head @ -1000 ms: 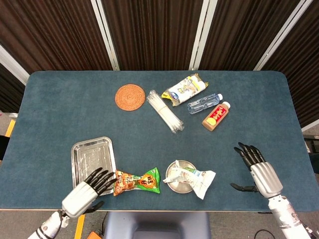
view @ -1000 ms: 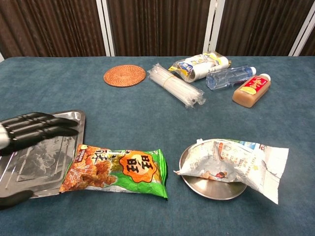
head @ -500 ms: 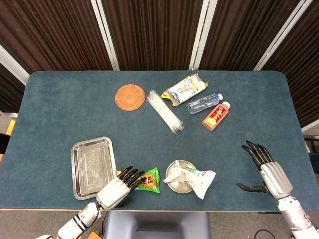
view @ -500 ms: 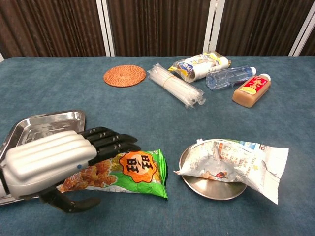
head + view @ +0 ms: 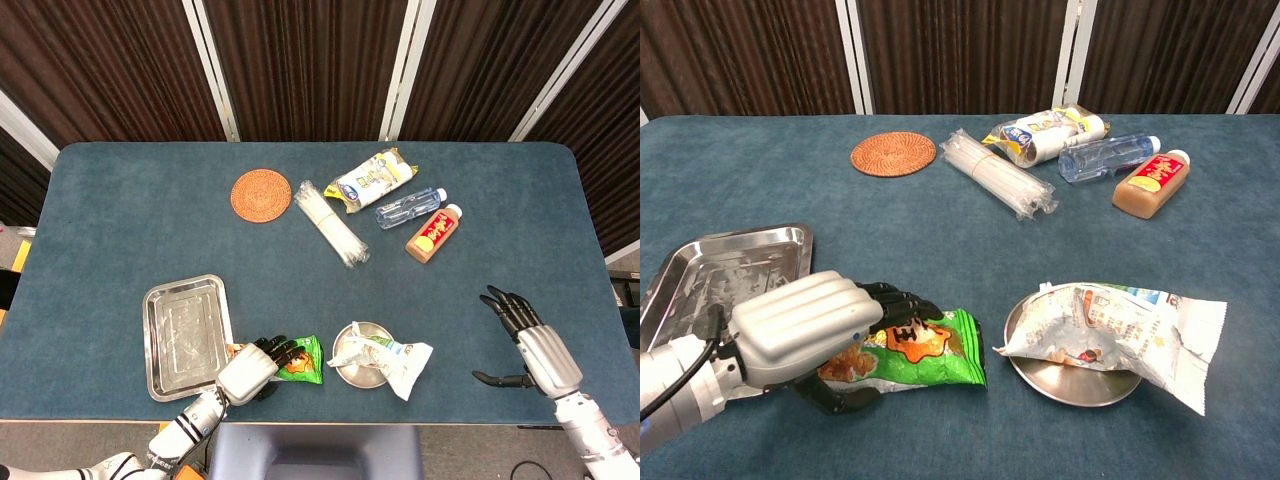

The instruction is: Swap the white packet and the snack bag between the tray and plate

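Observation:
The green and orange snack bag lies on the table between the steel tray and the round metal plate. My left hand grips the bag around its middle, fingers curled over it and thumb beneath; the left end is mostly hidden and the bag is crumpled. The white packet lies across the plate, hanging over its right side. My right hand hovers open at the table's right front, only in the head view.
At the back lie a woven coaster, a pack of clear straws, a yellow and white bag, a water bottle and a brown drink bottle. The tray holds nothing. The table's front edge is close to the tray and plate.
My left hand moved right from over the tray onto the snack bag and closed its fingers around the middle, bunching it. The right hand shifted only slightly.

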`<state>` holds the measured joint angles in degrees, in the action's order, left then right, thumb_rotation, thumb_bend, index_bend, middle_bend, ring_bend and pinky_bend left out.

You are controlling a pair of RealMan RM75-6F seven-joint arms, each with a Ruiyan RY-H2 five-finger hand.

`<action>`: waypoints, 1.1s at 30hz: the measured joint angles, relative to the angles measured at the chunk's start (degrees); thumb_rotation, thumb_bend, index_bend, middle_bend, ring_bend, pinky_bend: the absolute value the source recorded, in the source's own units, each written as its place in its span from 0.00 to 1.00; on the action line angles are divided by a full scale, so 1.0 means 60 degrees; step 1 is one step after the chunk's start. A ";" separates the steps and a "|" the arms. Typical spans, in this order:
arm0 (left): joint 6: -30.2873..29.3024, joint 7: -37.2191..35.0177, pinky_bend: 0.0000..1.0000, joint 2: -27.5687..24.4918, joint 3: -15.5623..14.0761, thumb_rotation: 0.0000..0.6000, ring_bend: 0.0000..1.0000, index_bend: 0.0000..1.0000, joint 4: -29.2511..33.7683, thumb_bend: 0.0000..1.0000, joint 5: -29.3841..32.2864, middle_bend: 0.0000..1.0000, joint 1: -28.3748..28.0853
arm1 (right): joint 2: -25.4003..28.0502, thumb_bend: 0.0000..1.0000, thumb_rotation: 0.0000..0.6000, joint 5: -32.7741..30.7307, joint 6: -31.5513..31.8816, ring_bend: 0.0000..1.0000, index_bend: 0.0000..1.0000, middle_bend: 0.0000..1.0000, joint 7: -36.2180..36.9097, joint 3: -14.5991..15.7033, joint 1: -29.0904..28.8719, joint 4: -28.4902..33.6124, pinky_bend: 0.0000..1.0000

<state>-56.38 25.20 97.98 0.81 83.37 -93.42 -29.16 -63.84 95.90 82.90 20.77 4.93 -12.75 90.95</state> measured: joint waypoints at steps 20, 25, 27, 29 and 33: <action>-0.2089 -0.0688 0.88 0.0194 -0.0102 1.00 0.70 0.61 -0.0773 0.47 -0.0911 0.70 0.0032 | -0.0047 0.18 1.00 -0.0041 -0.0391 0.00 0.00 0.00 -0.0494 -0.0083 0.0032 0.0194 0.04; -0.2395 -0.0315 0.88 -0.0454 -0.0109 1.00 0.70 0.61 0.0312 0.47 -0.1155 0.70 0.0034 | -0.0087 0.18 1.00 -0.0028 -0.0457 0.00 0.00 0.00 -0.0620 -0.0102 0.0047 0.0225 0.04; -0.2520 -0.0137 0.88 -0.0737 -0.0037 1.00 0.70 0.61 0.0557 0.47 -0.1188 0.70 0.0036 | -0.0088 0.18 1.00 0.0008 -0.0490 0.00 0.00 0.00 -0.0653 -0.0088 0.0046 0.0240 0.04; -0.2675 -0.0074 0.88 -0.1069 0.0084 1.00 0.70 0.61 0.0641 0.47 -0.1164 0.70 0.0053 | -0.0069 0.18 1.00 0.0058 -0.0506 0.00 0.00 0.00 -0.0660 -0.0066 0.0049 0.0268 0.04; -0.2829 -0.0508 0.87 -0.1484 0.0262 1.00 0.68 0.59 0.0201 0.46 -0.0888 0.69 0.0110 | -0.0049 0.18 1.00 0.0133 -0.0436 0.00 0.00 0.00 -0.0693 -0.0056 0.0090 0.0302 0.04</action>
<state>-73.36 22.16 89.08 2.38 84.57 -98.75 -28.50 -64.13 96.70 80.29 16.62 4.59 -12.21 92.76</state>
